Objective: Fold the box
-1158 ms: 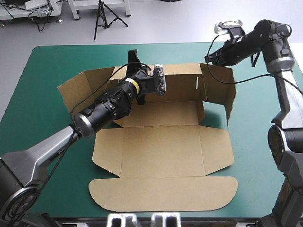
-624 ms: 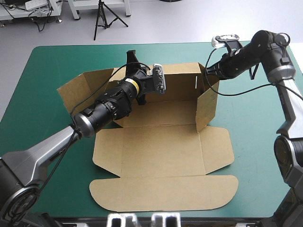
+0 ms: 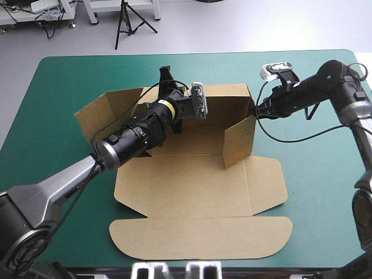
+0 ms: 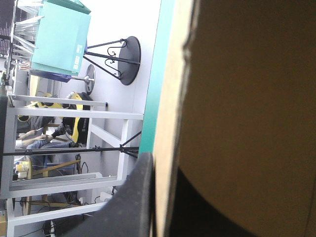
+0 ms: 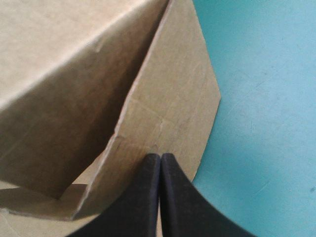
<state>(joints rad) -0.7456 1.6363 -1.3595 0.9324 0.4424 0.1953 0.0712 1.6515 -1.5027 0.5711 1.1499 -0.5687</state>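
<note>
The right-hand side flap (image 3: 239,139) of the flat-cut brown cardboard box (image 3: 197,186) has swung further inward since just before, and the right fingers (image 3: 257,110) have moved toward the tabletop's near edge; the box lies mid-way on the teal-green tabletop (image 3: 52,93), its rounded lid panel (image 3: 200,238) flat toward the near edge, its back wall (image 3: 224,99) raised toward the far edge; the right fingers are closed tip to tip against the flap's outer face; the left fingers (image 3: 165,75) pinch the back wall's top edge, one on either side of the board.
</note>
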